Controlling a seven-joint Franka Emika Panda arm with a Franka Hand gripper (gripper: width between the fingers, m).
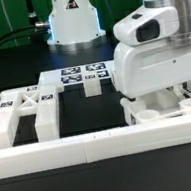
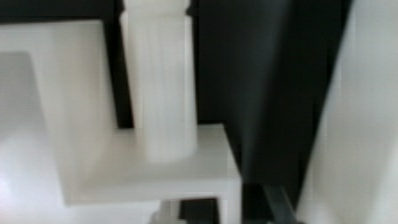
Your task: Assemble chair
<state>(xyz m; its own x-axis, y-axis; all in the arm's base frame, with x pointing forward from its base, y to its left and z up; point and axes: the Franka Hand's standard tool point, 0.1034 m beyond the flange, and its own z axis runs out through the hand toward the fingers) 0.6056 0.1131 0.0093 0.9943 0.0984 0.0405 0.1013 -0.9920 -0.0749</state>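
A large white chair part point(image 1: 23, 111) with cross-braced top and two thick arms lies on the exterior view's left. More white chair parts point(image 1: 147, 113) sit low on the right, against the front rail. My gripper point(image 1: 170, 101) hangs straight down among them, its fingertips mostly hidden by the hand. In the wrist view a ribbed white post point(image 2: 153, 80) runs into a white block point(image 2: 143, 172) close ahead of my gripper point(image 2: 228, 212). The dark fingers point(image 2: 192, 211) stand together at the frame's edge, shut, with the white block's thin wall between them.
The marker board point(image 1: 80, 76) lies flat at the middle back. A long white border rail point(image 1: 92, 145) runs along the front edge. The robot's base point(image 1: 74, 21) stands behind the board, with green backdrop and cables beyond it.
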